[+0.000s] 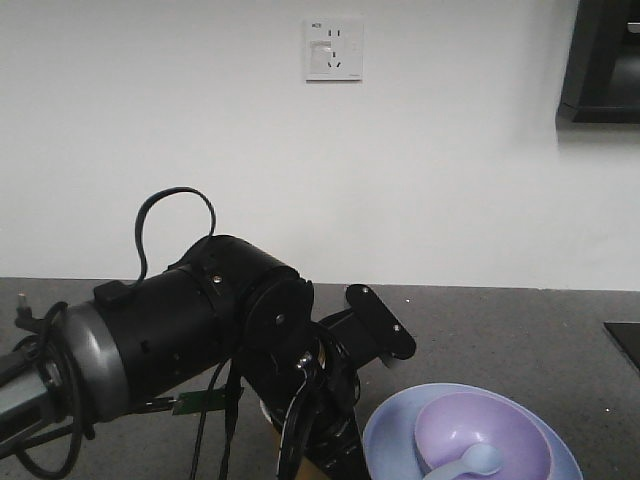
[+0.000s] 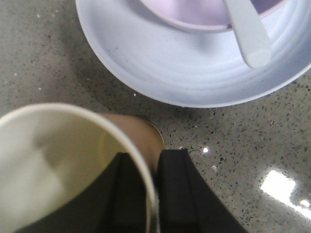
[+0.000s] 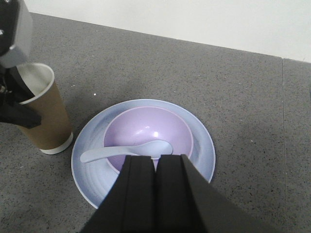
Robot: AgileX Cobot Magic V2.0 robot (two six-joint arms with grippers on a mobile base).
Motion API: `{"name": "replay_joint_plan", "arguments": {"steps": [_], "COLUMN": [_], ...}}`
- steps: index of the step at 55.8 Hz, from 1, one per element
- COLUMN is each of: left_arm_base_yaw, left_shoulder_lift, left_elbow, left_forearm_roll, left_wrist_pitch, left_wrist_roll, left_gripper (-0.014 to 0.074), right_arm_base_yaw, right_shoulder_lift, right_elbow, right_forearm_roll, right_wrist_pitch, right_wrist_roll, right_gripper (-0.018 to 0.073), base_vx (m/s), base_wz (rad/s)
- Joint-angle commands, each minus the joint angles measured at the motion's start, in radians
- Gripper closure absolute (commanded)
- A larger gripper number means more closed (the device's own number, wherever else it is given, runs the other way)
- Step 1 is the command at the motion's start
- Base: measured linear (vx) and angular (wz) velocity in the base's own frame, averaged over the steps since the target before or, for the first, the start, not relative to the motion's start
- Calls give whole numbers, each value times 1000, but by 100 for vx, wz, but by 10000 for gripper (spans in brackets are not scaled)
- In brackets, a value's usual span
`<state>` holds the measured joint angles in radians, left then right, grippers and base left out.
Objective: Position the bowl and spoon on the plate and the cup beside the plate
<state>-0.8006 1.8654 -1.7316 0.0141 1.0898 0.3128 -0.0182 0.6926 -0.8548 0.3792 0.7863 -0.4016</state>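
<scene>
Grey speckled countertop (image 3: 243, 87), white wall behind. Your plate (image 3: 199, 155) sits lower right w/ bowl (image 3: 146, 131) on it; spoon (image 3: 121, 151) lies scoop-in-bowl, handle over the rim. Cup (image 3: 41, 114) upright just beside plate. Left gripper (image 2: 153, 194) pinches cup rim, one finger inside, one out. Right gripper (image 3: 155, 194) hangs back from plate, fingers pressed together.

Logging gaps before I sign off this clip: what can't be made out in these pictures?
- Front view: cup hidden behind the left arm; plate cut by the bottom edge.
- Left wrist view: bowl cut by the top edge; cup blurred, so any gap at its base is unclear.
- Right wrist view: plate's near rim behind the right gripper.
</scene>
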Motion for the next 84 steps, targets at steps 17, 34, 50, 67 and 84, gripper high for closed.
{"name": "replay_joint_plan", "arguments": {"steps": [17,34,50,67,84], "left_arm_base_yaw": [-3,-2,-2,3,3], "left_shoulder_lift": [-65,-138,-327,-806,-1316], "left_elbow": [-37,-123,-217,402,1086], "left_forearm_roll": [-7,3,121,135,134], "left_wrist_pitch": [-19,-4,37,-344,-733], "left_wrist_roll": [-36,-78,-116,-246,-422], "left_gripper": [120,139,573,598,596], "right_arm_base_yaw": [2,2,2,2,2], "right_shoulder_lift": [-1,-1,-2,-145,-357], "right_elbow": [-26,-26,-26,99,300], "right_forearm_roll": [15,15,14,176,334], "right_wrist_pitch": [-66,-75,-97,-219,-391], "right_wrist_roll": [-7,-7,-28,-203,-331], "right_gripper": [568,568,568,568,568], "base_vx": [0,0,0,0,0], "base_wz": [0,0,0,0,0]}}
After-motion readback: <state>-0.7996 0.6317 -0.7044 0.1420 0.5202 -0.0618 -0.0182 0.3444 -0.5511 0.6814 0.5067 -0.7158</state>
